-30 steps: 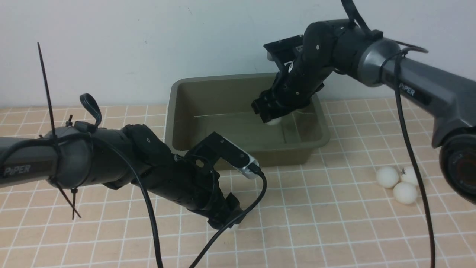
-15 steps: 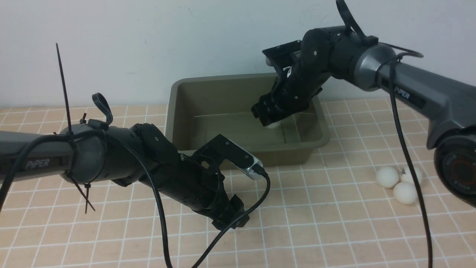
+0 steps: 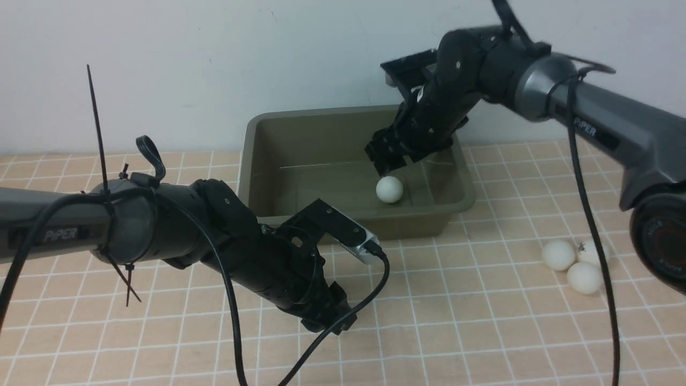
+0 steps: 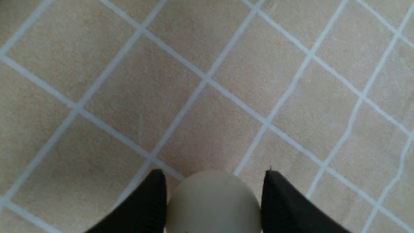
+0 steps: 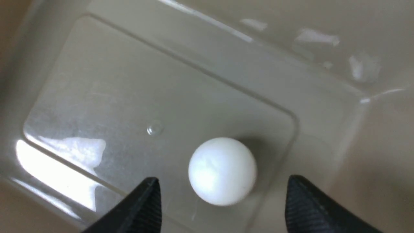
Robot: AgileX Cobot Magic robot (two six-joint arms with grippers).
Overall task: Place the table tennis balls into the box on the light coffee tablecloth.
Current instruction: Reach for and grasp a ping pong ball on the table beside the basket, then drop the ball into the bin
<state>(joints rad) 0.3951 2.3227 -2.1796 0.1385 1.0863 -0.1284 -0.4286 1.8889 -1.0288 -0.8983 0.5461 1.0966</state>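
Right gripper (image 3: 390,165) has let go since the earlier frame. A second ago it had a white ball tucked between its fingers, and now that ball (image 3: 389,189) is sitting loose on the floor of the box (image 3: 321,134). It's toward the right end, just under the fingertips and not touching them. The jaws are spread wide, with clear gaps either side of the ball in the wrist view, and they're holding nothing. The gripper hangs tilted down inside the box's rim.

Left side looks different too. The left gripper (image 4: 214,173) is down at the tablecloth (image 3: 455,321), and its two black fingers are pressed right up against both sides of another ball (image 4: 213,204). They've closed in on it, about as far apart as the ball is wide. I can't tell if the ball is off the cloth yet. From the front you can't see it at all because the wrist is in the way.

Moving outward, the olive box sits on the checked cloth against the back wall, roughly centre, and the left gripper is just in front of its near-left corner. Well off to the right of the box there's a tight cluster of three more balls (image 3: 558,254) touching or nearly touching each other. The right arm's black cable (image 3: 589,225) crosses in front of the far one.
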